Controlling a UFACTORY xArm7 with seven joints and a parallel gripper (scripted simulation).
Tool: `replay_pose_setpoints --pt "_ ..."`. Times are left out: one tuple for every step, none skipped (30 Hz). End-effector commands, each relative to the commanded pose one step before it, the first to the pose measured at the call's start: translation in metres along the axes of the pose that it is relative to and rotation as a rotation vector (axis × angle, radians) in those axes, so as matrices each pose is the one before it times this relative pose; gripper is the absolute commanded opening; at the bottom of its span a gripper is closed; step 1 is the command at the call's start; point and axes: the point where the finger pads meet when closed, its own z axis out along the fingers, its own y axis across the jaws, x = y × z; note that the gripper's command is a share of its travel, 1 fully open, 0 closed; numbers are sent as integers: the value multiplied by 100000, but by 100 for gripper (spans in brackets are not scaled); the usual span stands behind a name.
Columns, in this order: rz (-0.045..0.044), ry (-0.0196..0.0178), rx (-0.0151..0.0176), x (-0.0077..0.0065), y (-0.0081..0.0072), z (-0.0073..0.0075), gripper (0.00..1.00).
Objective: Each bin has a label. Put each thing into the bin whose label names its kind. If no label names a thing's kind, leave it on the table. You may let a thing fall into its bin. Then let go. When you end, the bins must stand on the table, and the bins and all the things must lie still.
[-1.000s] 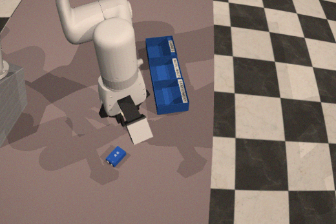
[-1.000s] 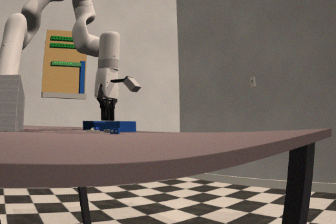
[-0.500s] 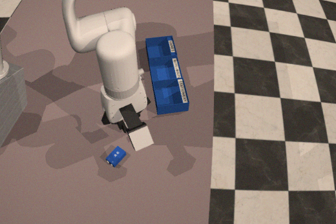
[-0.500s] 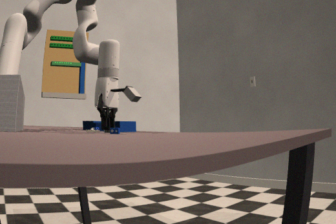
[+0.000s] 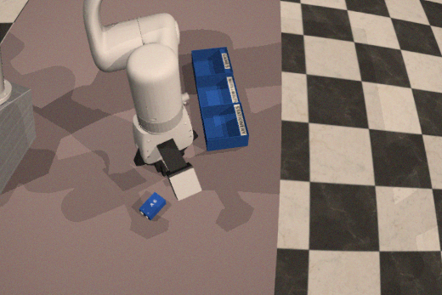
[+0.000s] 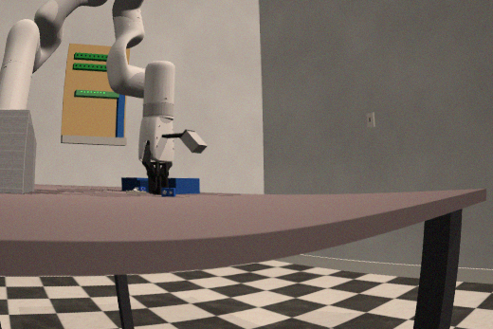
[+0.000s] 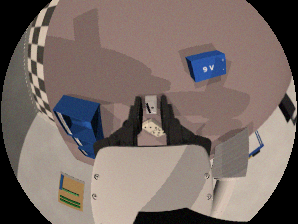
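My gripper [image 7: 151,103] is down at the table top, fingers partly open, straddling a small grey metal sharpener [image 7: 153,128]; a second small pale piece [image 7: 150,102] lies by the fingertips. I cannot tell whether the fingers touch either. In the side view the gripper [image 6: 157,186] stands upright on the table in front of the bins. A blue battery block [image 5: 152,206] lies on the table a little in front and to the left of the arm, also in the wrist view [image 7: 206,64]. A row of three blue labelled bins [image 5: 218,97] stands to the right of the arm; the nearest label reads STATIONERY.
A grey block [image 5: 14,133] stands at the table's left edge. The table's right edge [image 5: 278,133] runs just beyond the bins, with checkered floor below. The arm's wrist hides the small pieces at the gripper in the overhead view.
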Motion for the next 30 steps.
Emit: replay_pose_setpoints --pt "45 312 154 135 -52 -102 29" --pt "0 0 0 0 0 0 0" --pt "0 0 0 0 0 0 0" --pt "-2 10 5 5 -3 -5 0" --pt "3 3 -1 1 2 -1 0" --pt "0 1 1 1 0 0 0" --pt "-1 0 0 0 0 0 0" --pt "-1 -1 0 -1 0 0 0" --pt "0 0 0 0 0 0 0" --pt "0 0 0 0 0 0 0" --pt "0 0 0 0 0 0 0" --pt "0 0 0 0 0 0 0" --pt "0 0 0 0 0 0 0" --pt "0 0 0 0 0 0 0" --pt "0 0 0 0 0 0 0" --pt "0 0 0 0 0 0 0" --pt "0 0 0 0 0 0 0" --pt "0 0 0 0 0 0 0" --pt "0 0 0 0 0 0 0" --pt "0 0 0 0 0 0 0" --pt "0 0 0 0 0 0 0" --pt "0 0 0 0 0 0 0" --pt "0 0 0 0 0 0 0" --pt "0 0 0 0 0 0 0" --pt "0 0 0 0 0 0 0" --pt "0 0 0 0 0 0 0" --pt "0 0 0 0 0 0 0" --pt "0 0 0 0 0 0 0" --pt "0 0 0 0 0 0 0" --pt "0 0 0 0 0 0 0"
